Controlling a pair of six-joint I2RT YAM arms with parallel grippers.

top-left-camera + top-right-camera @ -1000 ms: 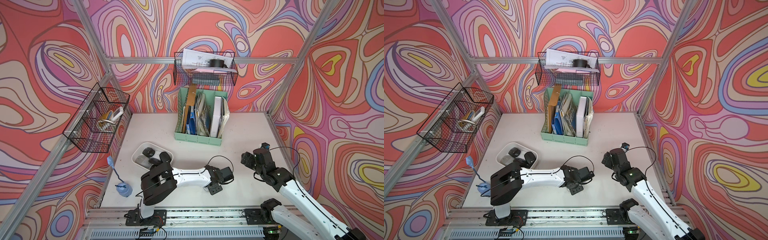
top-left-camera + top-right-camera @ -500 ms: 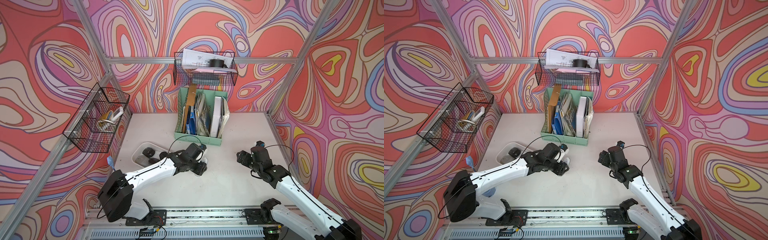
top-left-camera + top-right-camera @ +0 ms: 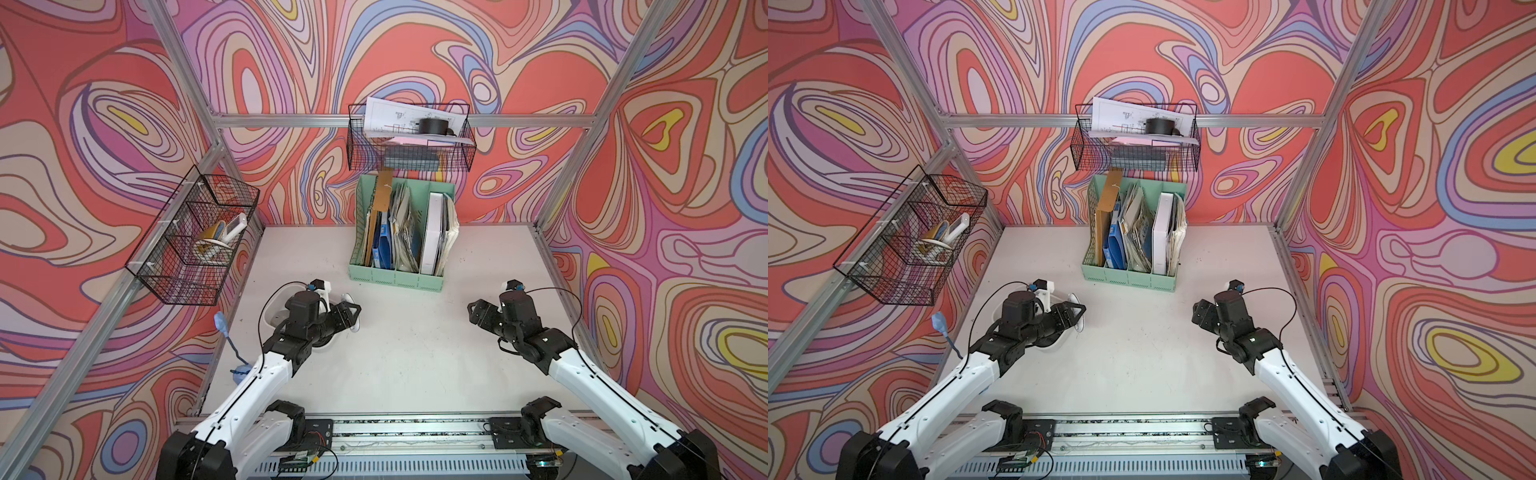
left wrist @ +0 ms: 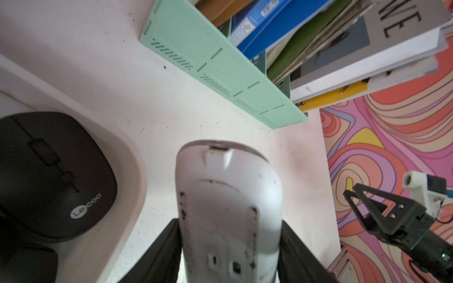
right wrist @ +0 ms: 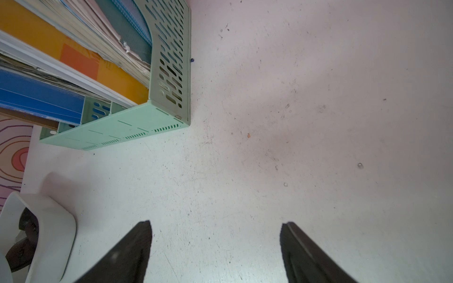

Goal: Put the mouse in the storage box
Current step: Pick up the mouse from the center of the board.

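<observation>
My left gripper (image 4: 229,232) clamps the white mouse (image 4: 228,196); the storage box (image 4: 132,171) lies just to its left; my right gripper (image 5: 215,227) stands open, empty

Both arms reach forward; left gripper (image 4: 229,230) clamps the mouse (image 4: 228,186), right gripper (image 5: 215,227) hangs, jaws spread.

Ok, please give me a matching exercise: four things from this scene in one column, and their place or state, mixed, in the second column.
1 white mouse
2 black mouse
3 right gripper
4 file organizer

a jaws open, empty
b inside the storage box
c gripped by the left gripper
d mint green, on the table

Pairs: 1-c, 2-b, 3-a, 4-d
</observation>
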